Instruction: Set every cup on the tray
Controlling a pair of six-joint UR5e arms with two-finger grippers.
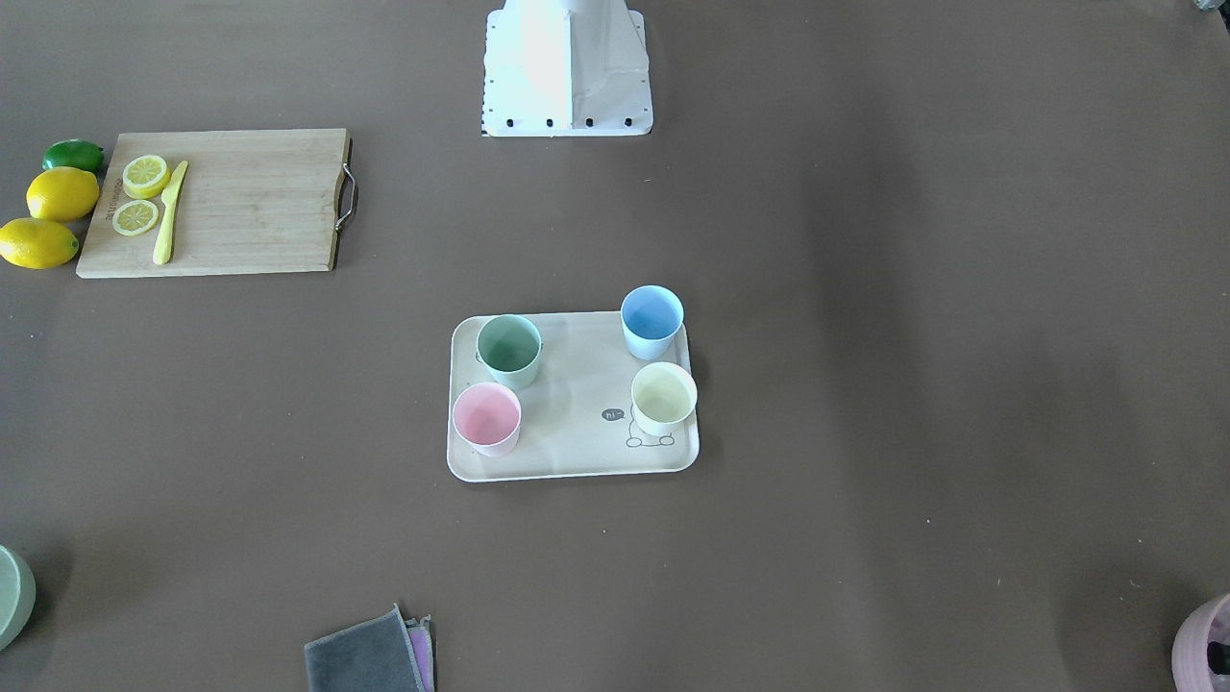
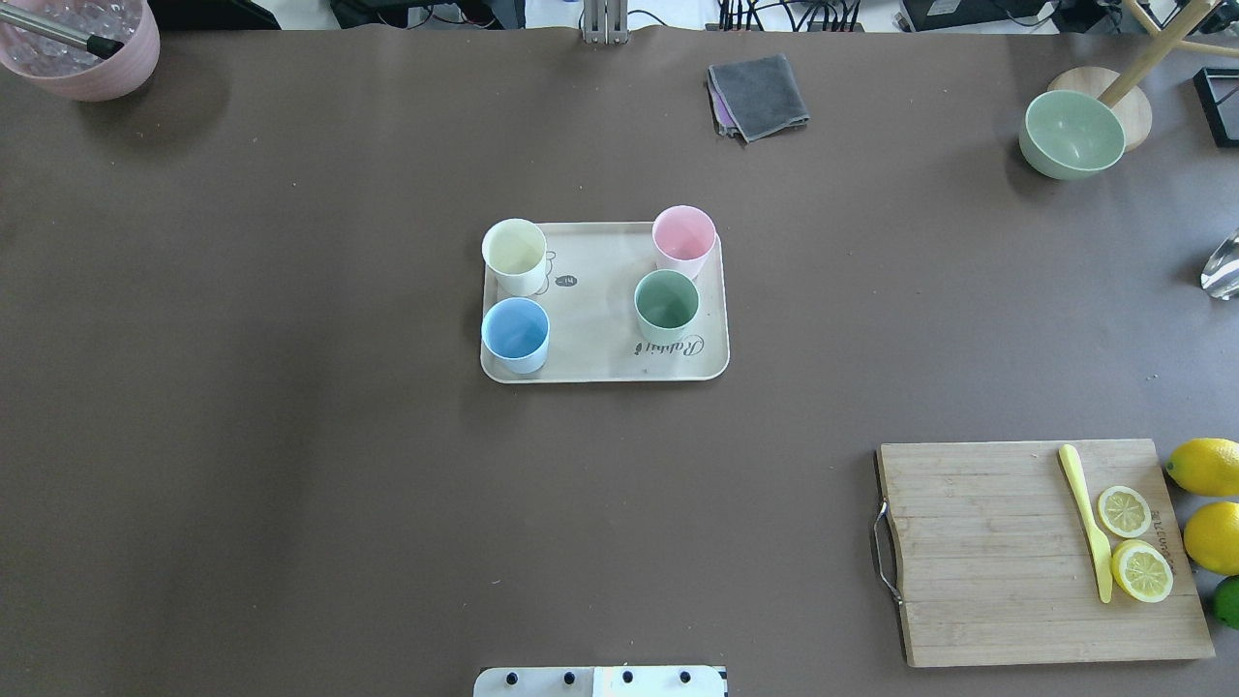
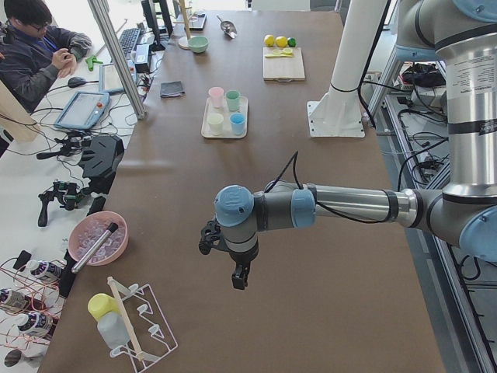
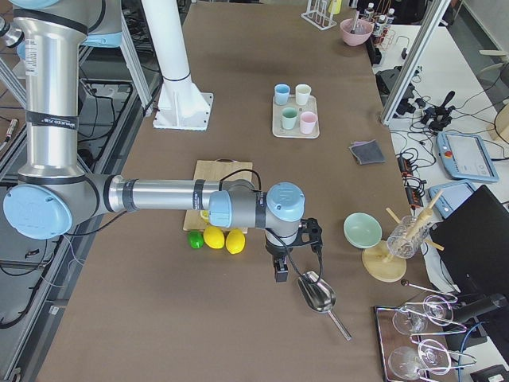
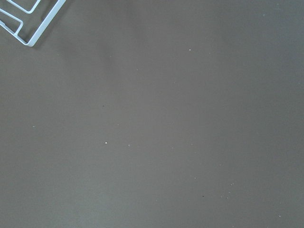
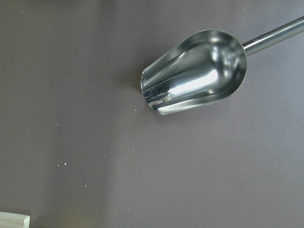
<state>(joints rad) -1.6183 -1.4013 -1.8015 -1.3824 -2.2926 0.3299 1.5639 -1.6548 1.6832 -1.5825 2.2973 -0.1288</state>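
1. Yellow cup [image 2: 515, 254], pink cup [image 2: 683, 239], green cup [image 2: 666, 303] and blue cup [image 2: 515, 333] stand upright, mouths up, on the tray [image 2: 600, 290], mid tabletop [image 2: 290, 436].
2. Its long axis runs left-right.
3. My left tool [image 3: 239, 280] and right tool [image 4: 281, 274]: I cannot tell their opening.

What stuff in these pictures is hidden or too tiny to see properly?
- Left end effector and right end effector: seen only in the side views, too small to tell open or shut.
- Rabbit drawing on the flat cream tray: front-facing view, partly hidden by the pale yellow plastic cup.
- Round mauve pot: same view, cut off by the corner.
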